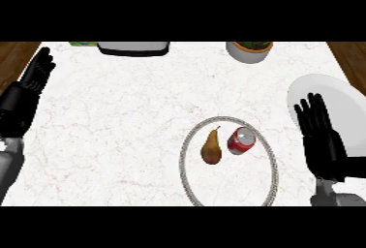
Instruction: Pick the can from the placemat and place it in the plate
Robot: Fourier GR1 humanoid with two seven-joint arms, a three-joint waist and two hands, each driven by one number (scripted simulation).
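White marbled worktop [121,111], round placemat [188,164] lower centre, white plate [350,104] right edge, pot [250,52] and dark appliance [133,48] along top
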